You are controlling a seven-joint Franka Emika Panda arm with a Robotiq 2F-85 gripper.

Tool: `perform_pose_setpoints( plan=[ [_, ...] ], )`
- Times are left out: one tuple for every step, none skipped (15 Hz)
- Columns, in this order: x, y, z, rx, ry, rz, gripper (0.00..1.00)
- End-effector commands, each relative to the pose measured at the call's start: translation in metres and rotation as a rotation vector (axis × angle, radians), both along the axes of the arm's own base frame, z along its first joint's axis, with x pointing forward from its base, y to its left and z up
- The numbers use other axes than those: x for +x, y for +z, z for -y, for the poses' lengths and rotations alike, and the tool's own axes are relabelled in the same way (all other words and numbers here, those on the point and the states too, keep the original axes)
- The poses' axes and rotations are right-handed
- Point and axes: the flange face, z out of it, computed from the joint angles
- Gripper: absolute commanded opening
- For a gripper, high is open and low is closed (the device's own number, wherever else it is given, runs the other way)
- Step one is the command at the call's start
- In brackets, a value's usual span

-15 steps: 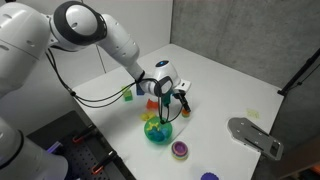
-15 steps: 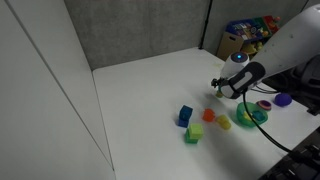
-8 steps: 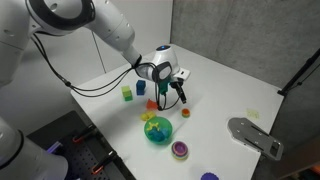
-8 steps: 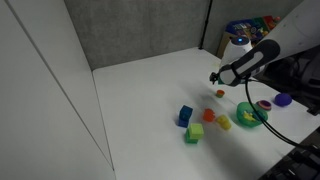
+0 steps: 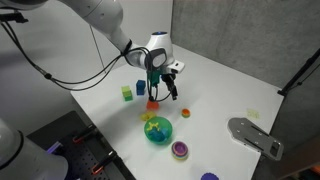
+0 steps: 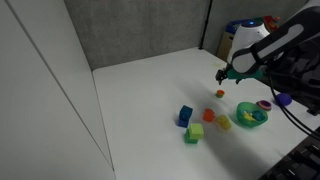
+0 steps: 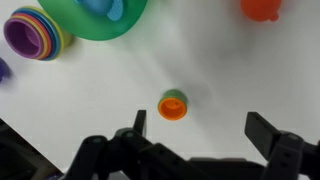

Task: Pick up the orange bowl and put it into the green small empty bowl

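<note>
1. Wrist view: the gripper (image 7: 196, 125) comes in from the bottom edge with its two fingers (image 7: 138, 128) spread wide apart and nothing held between them.
2. The orange bowl (image 7: 173, 104) sits on the white table (image 7: 260, 70) just beyond the gap between the fingers, a little off centre, and touches neither of them.
3. Higher in the same view a large teal-green bowl (image 7: 95, 20) is cut by the top edge. A purple bowl (image 7: 35, 32) with stacked coloured rims lies beside it. A red-orange piece (image 7: 262, 8) shows at the top, well apart from the orange bowl.
4. In both exterior views the arm holds the gripper (image 5: 166, 88) (image 6: 225, 75) above the table (image 5: 225, 90) (image 6: 140, 100). The orange bowl (image 5: 185, 113) (image 6: 221, 93) rests on the surface near it, on its own and clear of the other toys.
5. The green block (image 5: 127, 93) (image 6: 193, 132) stands on the table just beside a blue block (image 5: 140, 88) (image 6: 185, 115), well apart from the orange bowl.
6. The red-orange piece (image 5: 152, 104) (image 6: 209, 115) lies between the green block and the orange bowl.
7. The teal-green bowl (image 5: 157, 130) (image 6: 250, 115) holds several coloured pieces, and the purple bowl (image 5: 180, 149) (image 6: 265, 104) sits near it.
</note>
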Motion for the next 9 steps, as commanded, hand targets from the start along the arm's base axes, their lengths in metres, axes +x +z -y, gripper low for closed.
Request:
perform_pose_setpoints(
  plan=[
    [-0.041, 0.040, -0.004, 0.057, 0.051, -0.060, 1.00],
    [-0.050, 0.048, -0.005, 0.069, 0.061, -0.074, 1.00],
    [-0.061, 0.058, -0.006, 0.086, 0.076, -0.093, 1.00],
    [-0.071, 0.066, -0.007, 0.101, 0.090, -0.108, 1.00],
    [-0.082, 0.077, -0.008, 0.117, 0.109, -0.121, 1.00],
    [-0.092, 0.085, -0.009, 0.131, 0.124, -0.138, 1.00],
    [-0.102, 0.094, -0.009, 0.143, 0.140, -0.153, 1.00],
    [-0.113, 0.105, -0.010, 0.153, 0.157, -0.167, 1.00],
    [-0.123, 0.115, -0.011, 0.158, 0.170, -0.179, 1.00]
  ],
)
